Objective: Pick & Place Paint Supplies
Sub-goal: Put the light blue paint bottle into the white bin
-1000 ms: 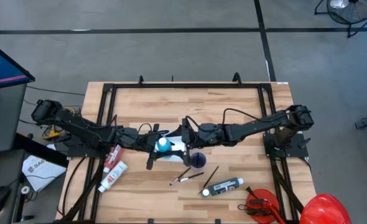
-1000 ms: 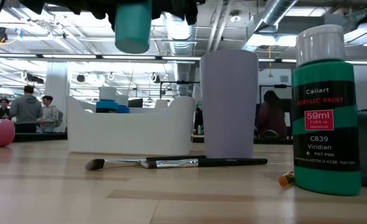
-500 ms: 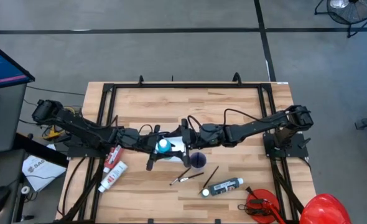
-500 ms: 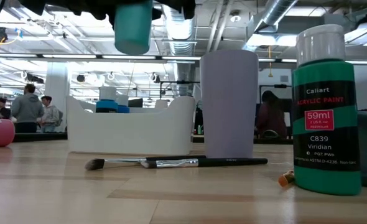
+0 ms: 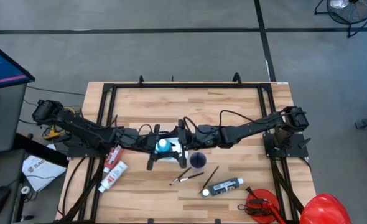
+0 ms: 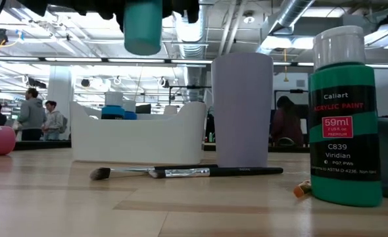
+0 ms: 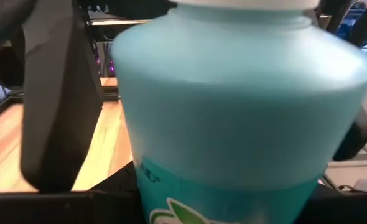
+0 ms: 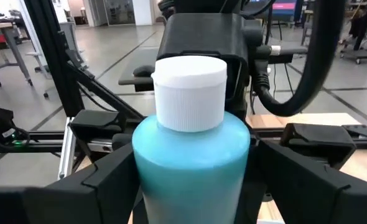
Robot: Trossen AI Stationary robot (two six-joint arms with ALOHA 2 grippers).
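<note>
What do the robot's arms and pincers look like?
Both arms are black and thin, built from jointed segments, with black cables looping along them. The left pincer and the right pincer are black too, each with two flat, blocky fingers. No markings or stickers can be made out on them.

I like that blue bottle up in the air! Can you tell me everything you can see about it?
The light blue bottle looks like smooth plastic, round, with a ribbed white screw cap. It has a label low on its side, with a bit of green. It hangs above the middle of the table, over a white tray, touching nothing underneath. The left gripper is closed on its body. The right gripper sits right beside it, fingers spread at its sides.
</note>
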